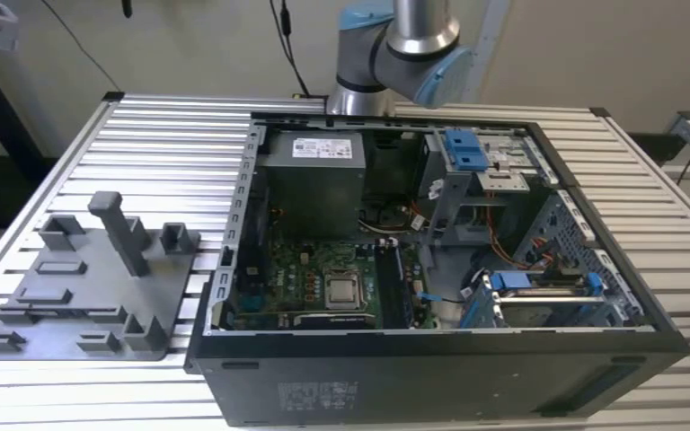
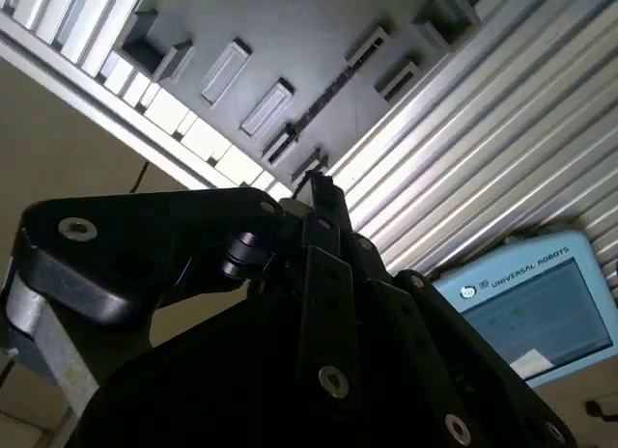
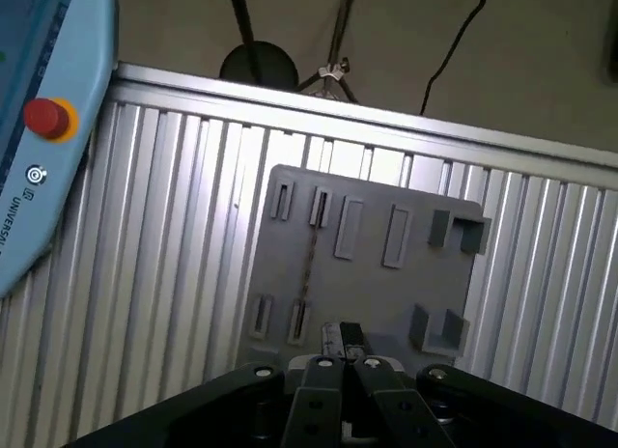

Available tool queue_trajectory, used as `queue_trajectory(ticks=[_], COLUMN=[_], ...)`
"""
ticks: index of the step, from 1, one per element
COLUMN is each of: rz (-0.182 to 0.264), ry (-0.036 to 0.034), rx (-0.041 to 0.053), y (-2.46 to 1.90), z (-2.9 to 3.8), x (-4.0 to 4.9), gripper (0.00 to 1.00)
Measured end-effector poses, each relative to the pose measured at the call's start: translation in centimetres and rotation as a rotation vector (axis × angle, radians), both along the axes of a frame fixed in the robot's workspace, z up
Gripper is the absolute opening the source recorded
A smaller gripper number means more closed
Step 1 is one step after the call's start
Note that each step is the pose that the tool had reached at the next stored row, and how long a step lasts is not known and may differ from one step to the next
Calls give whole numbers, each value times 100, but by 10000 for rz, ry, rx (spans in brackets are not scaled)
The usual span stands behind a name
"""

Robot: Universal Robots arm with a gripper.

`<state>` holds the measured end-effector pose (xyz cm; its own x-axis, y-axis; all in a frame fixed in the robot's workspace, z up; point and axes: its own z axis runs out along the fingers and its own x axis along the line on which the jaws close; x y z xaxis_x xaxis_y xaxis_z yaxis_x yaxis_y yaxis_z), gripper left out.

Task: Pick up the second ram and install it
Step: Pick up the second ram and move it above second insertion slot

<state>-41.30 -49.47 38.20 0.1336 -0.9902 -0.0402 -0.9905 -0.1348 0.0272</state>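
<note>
Hand point(image 3: 342, 338) black, fingers together, over grey slotted tray point(image 3: 372, 286) (moulded plastic).

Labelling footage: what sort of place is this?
Probably a robotics lab bench for computer assembly: open black desktop computer case on a ribbed aluminium table, grey plastic fixture tray, silver-and-blue robot arm.

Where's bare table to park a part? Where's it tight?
Free: the slatted table behind the grey tray, bordered by the computer case on the exterior view's right; also the strip past the case toward the exterior view's right edge. Crowded: inside the case, the tray's posts, the narrow tray-to-case gap.
</note>
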Motion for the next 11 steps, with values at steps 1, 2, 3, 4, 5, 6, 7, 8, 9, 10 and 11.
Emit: queue_trajectory(ticks=[1,2,3,4,5,6,7,8,9,10,11], rz=[-144,-175,-175,-175,-175,-175,-176,-176,-176,-176,-176], ry=[1,1,1,1,1,1,1,1,0,0,0], rx=[-1,-1,-15,-16,-18,-17,-18,-17,-17,-17,-17], y=[0,0,0,0,0,0,0,0,0,0,0], z=[-19,-34,-35,-35,-34,-35,-34,-35,-35,-35,-35], x=[0,0,0,0,0,0,0,0,0,0,0], gripper=[11,11,11,11,11,11,11,12,17,24,24])
